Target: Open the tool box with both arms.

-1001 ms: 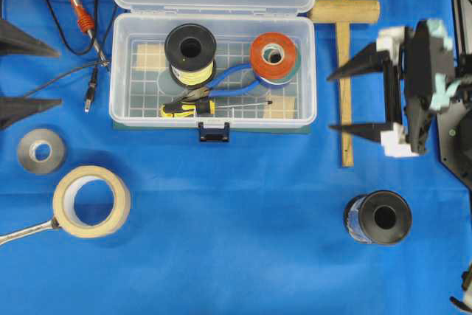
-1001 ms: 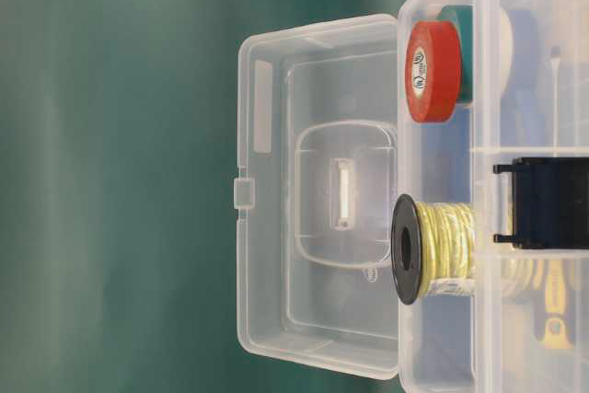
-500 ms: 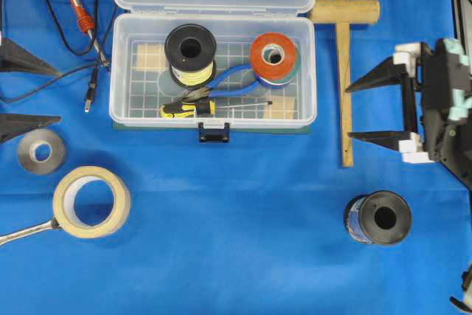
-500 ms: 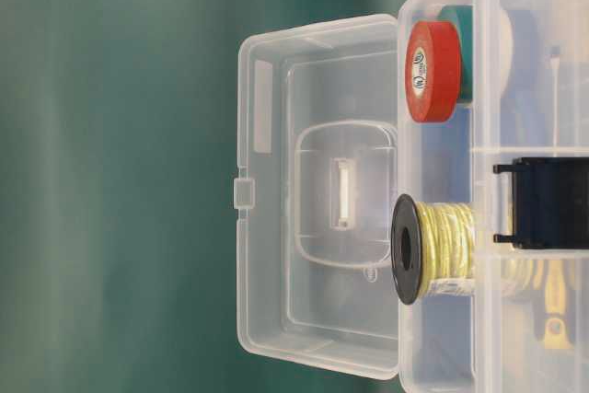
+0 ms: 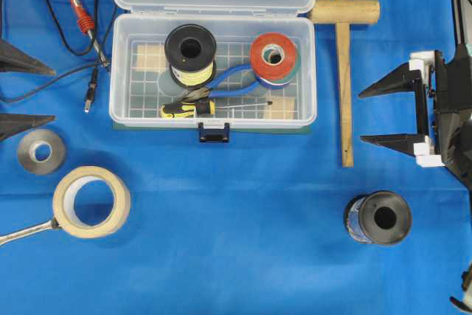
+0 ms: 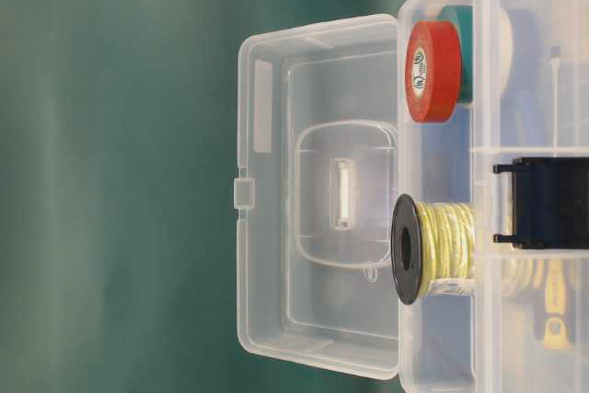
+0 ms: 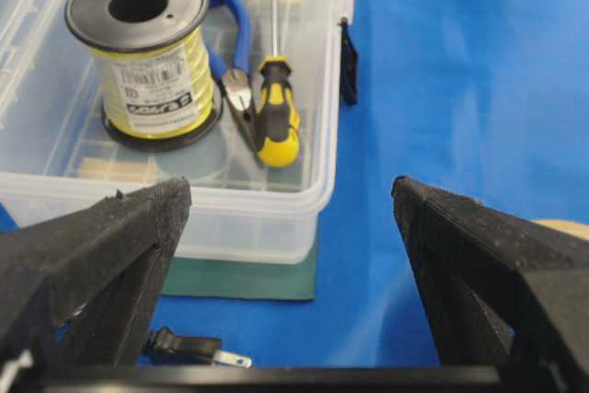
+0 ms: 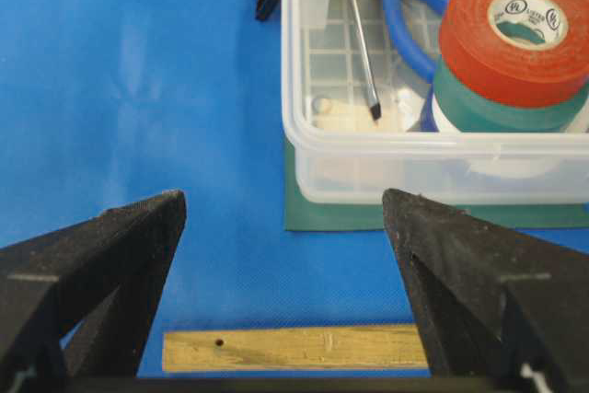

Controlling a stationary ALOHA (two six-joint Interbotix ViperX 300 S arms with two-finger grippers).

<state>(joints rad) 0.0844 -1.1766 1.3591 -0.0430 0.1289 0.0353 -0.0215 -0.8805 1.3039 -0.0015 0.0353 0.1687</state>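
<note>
The tool box (image 5: 214, 71) lies open between the spread, empty left gripper (image 5: 18, 92) and right gripper (image 5: 383, 114). Its long axis runs gripper to gripper; the right seems nearer.

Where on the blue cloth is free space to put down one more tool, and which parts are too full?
Free: the wide stretch in front of the tool box, between the masking tape roll and the black spool. Crowded: the left edge, with cables, soldering iron and grey tape. The mallet lies right of the box.
</note>
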